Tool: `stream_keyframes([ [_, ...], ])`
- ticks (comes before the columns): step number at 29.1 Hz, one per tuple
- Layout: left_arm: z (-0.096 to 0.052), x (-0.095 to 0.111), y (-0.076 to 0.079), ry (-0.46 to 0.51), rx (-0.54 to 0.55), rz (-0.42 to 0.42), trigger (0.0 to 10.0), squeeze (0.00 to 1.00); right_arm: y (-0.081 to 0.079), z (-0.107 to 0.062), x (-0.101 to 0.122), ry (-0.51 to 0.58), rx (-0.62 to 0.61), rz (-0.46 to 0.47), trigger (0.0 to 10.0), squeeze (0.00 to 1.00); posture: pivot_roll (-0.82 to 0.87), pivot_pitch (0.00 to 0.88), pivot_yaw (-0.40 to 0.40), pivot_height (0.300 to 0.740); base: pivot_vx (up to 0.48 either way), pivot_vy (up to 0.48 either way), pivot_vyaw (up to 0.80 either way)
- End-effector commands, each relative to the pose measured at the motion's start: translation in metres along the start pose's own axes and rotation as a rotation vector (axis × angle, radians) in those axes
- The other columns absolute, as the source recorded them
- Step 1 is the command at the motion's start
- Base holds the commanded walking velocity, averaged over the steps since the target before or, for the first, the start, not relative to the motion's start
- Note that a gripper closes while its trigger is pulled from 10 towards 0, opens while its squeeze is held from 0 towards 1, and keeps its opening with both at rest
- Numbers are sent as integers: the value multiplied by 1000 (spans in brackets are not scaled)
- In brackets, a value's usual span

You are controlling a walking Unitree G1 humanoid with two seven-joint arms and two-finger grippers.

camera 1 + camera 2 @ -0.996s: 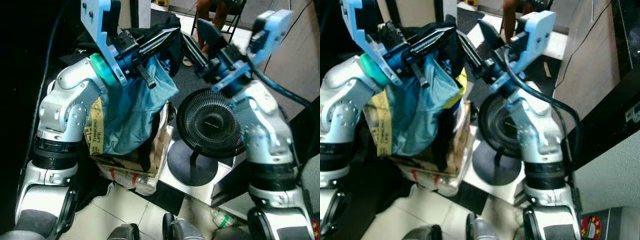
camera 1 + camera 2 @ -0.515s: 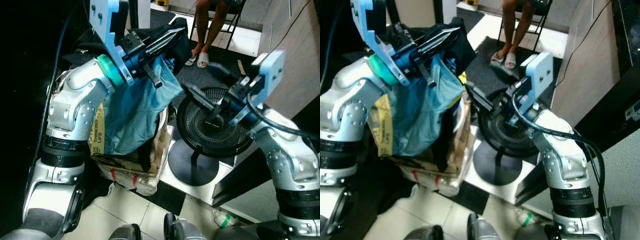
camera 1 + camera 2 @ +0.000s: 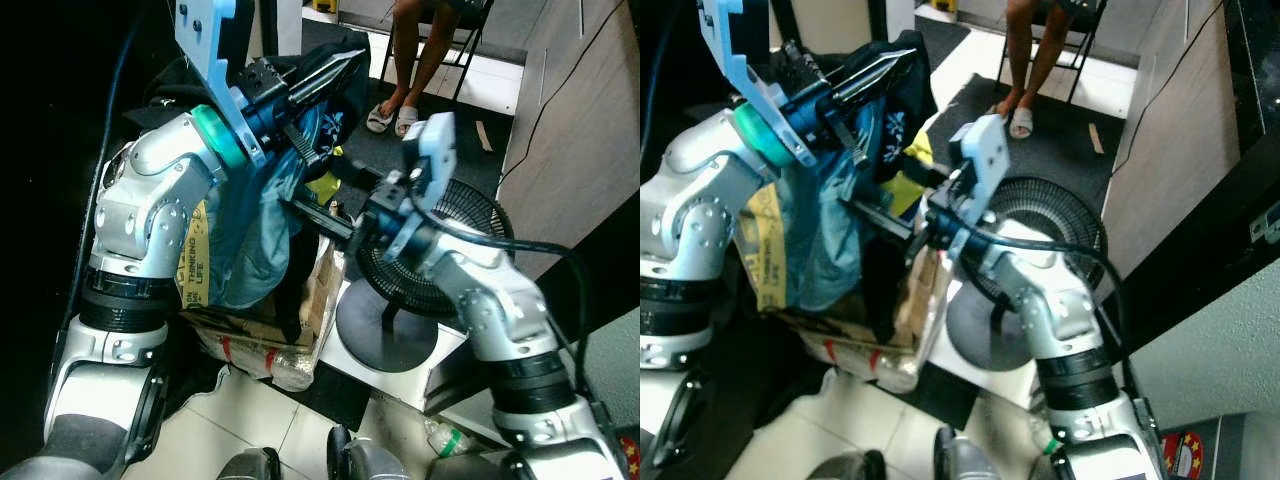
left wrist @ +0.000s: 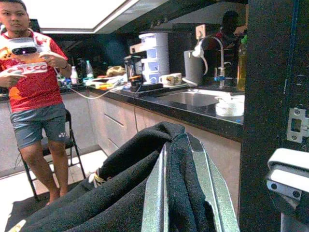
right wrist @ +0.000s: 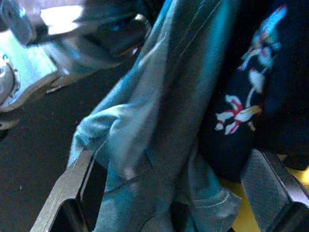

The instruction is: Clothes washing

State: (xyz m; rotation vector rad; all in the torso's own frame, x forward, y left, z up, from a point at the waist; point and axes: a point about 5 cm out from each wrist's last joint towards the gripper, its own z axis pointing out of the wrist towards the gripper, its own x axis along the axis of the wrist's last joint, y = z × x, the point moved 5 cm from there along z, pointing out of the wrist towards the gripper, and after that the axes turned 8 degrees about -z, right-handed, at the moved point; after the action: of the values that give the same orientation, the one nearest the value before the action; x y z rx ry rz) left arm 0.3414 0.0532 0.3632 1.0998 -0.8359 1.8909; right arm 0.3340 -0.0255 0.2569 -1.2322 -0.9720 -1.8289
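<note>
Left end effector (image 3: 335,68) raised, clenched on black garment (image 4: 120,193) | right end effector (image 5: 169,193) extended, spread around teal cloth (image 5: 159,125)

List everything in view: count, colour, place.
teal garment: 1, teal, hanging from the left pincer over the box
dark clothes: a bunch, black and floral navy, clamped in the left pincer
box: 1, brown cardboard, on the floor under the clothes
fan: 1, black, on a round base beside the box
person: 1, red shirt, by a chair
left pincer: shut on dark clothes, raised
right pincer: open, fingers either side of the teal garment
</note>
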Motion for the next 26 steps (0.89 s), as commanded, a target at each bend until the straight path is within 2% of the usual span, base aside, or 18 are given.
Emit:
stream_keyframes([
  [1, 1, 7, 4, 21, -13, 27, 10000, 0, -3, 3, -2, -8, 16, -18, 10000, 1000, 46, 87, 34, 740, 0, 0, 0],
  [4, 0, 8, 3, 22, -11, 27, 10000, 0, 5, 9, -9, -51, -32, -68, 10000, 1000, 46, 87, 34, 740, 0, 0, 0],
  [5, 0, 7, 3, 21, -9, 26, 10000, 0, 18, 14, -13, -83, -104, -123, 10000, 0, 41, 82, 35, 740, 0, 0, 0],
  [6, 1, 6, 2, 19, -8, 26, 10000, 0, 35, 19, -17, -132, -195, -214, 10000, 0, 41, 78, 35, 740, 0, 0, 0],
  [7, 1, 6, 2, 19, -8, 26, 10000, 0, 35, 19, -17, -132, -195, -214, 10000, 0, 41, 78, 35, 740, 0, 0, 0],
  [8, 3, 5, 2, 19, -7, 25, 10000, 0, 57, 24, -16, -186, -303, -356, 10000, 0, 43, 76, 35, 740, 0, 0, 0],
  [9, 3, 5, 2, 20, -7, 24, 10000, 0, 63, 25, -15, -198, -328, -399, 10000, 0, 43, 76, 35, 740, 0, 0, 0],
  [10, 3, 5, 2, 20, -7, 24, 10000, 0, 63, 25, -15, -198, -328, -399, 10000, 0, 43, 76, 35, 740, 0, 0, 0],
  [12, 4, 5, 2, 21, -8, 28, 10000, 0, 76, 26, -5, -192, -382, -452, 10000, 0, 47, 78, 33, 740, 0, 0, 0],
  [13, 4, 5, 2, 21, -8, 28, 10000, 0, 76, 26, -5, -192, -382, -452, 10000, 0, 47, 78, 33, 740, 0, 0, 0],
  [15, 4, 6, 2, 21, -6, 31, 10000, 0, 88, 26, 9, -162, -427, -481, 10000, 0, 47, 78, 33, 740, 0, 0, 0],
  [17, 3, 6, 1, 21, -3, 31, 10000, 0, 93, 26, 18, -140, -442, -506, 10000, 0, 48, 81, 32, 740, 0, 0, 0],
  [23, 3, 5, 0, 19, 3, 30, 10000, 0, 93, 32, 34, -83, -440, -575, 10000, 0, 48, 81, 32, 740, 0, 0, 0],
  [25, 3, 4, 1, 18, 5, 30, 10000, 0, 85, 41, 58, 43, -410, -627, 10000, 0, 48, 86, 31, 740, 0, 0, 0],
  [26, 4, 3, 1, 17, 4, 31, 10000, 0, 77, 47, 72, 110, -394, -696, 10000, 0, 48, 89, 34, 740, 0, 0, 0],
])
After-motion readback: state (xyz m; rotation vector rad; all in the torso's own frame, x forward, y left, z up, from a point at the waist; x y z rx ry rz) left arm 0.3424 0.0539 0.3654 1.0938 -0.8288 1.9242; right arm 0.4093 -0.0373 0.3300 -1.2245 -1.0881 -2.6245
